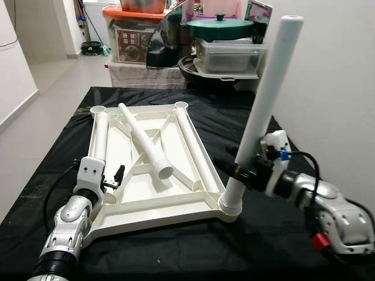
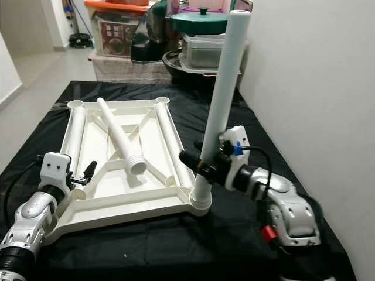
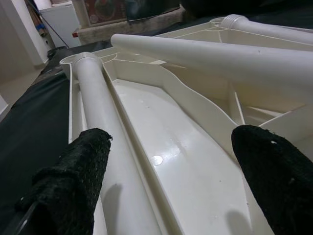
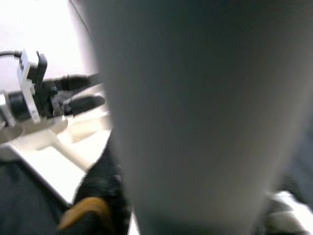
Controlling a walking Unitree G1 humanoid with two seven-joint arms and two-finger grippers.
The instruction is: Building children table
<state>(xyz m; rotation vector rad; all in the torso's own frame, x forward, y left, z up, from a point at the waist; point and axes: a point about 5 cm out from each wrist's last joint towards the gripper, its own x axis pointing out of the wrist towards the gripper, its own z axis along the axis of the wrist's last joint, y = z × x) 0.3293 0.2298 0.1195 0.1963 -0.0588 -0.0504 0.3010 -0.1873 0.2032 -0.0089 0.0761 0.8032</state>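
A: What does the right gripper [image 1: 242, 171] have hold of?

B: It is clamped on the standing leg [image 1: 266, 99], low down, just above the corner socket [image 1: 229, 206]. The leg leans a little away from the robot's left, and its foot sits in that socket at the near right corner of the tabletop [image 1: 153, 178]. In the right wrist view the pale leg [image 4: 205, 112] is blurred and very close.

A: And the right arm's pose?

B: It reaches in from the right, forearm roughly level above the black cloth [image 1: 193, 240], fingers pointing toward the leg.

A: The left gripper [image 1: 115, 178]?

B: Spread wide and holding nothing. In the left wrist view its 2 black fingers [image 3: 73, 181] stand well apart over the inside of the upturned tabletop, near its left edge. One finger sits just beside the left lying leg [image 1: 98, 134]; whether it touches cannot be told.

A: The left arm?

B: It comes up from the near left corner, wrist over the tabletop's rim.

A: Where are the other parts?

B: The tabletop lies upside down on the cloth. 1 leg lies along each long side, the right lying leg [image 1: 191, 137] included, and a loose leg [image 1: 143, 140] rests diagonally across the ribs, threaded end toward the robot.
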